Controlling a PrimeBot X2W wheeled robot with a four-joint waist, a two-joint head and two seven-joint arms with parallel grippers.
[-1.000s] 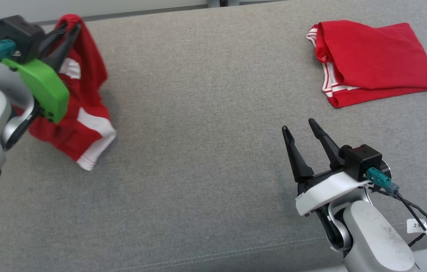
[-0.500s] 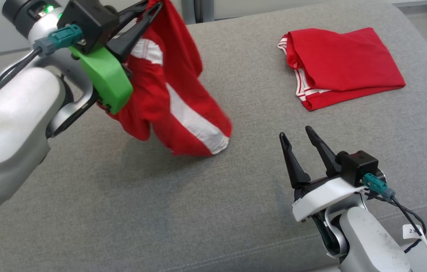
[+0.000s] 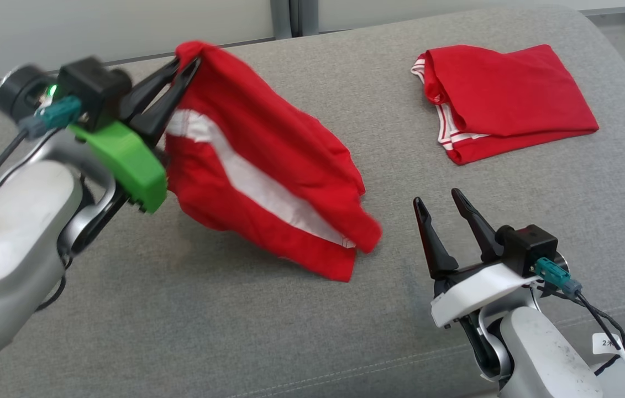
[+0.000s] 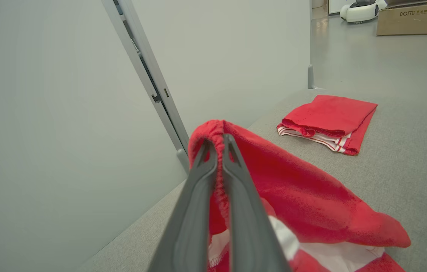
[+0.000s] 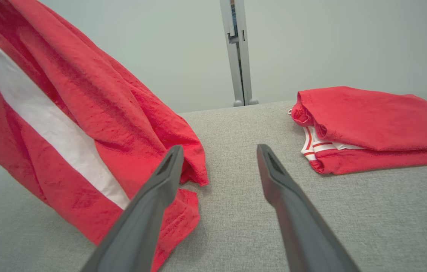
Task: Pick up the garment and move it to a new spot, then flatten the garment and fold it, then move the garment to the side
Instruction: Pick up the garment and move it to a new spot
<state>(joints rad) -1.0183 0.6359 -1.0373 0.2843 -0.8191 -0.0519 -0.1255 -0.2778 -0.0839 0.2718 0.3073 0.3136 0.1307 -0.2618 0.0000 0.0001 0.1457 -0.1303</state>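
Observation:
A red garment (image 3: 268,166) with a white stripe hangs from my left gripper (image 3: 188,58), which is shut on its gathered red edge (image 4: 217,138). The cloth slants down to the right, and its lower hem (image 3: 340,265) touches the grey cushion. In the right wrist view the same garment (image 5: 66,124) drapes at the left, just beside my own fingers. My right gripper (image 3: 438,200) stands open at the lower right, empty, a little to the right of the hem.
A second red garment (image 3: 503,99) with white trim lies folded at the back right of the grey cushion (image 3: 235,331); it also appears as a folded stack (image 5: 372,124) in the right wrist view. A pale wall with a grey post (image 4: 149,75) stands behind the cushion.
My left arm has carried the garment from the far left toward the middle, and it now slants out to the right with its hem dragging. The head camera has shifted. The right gripper stays open.

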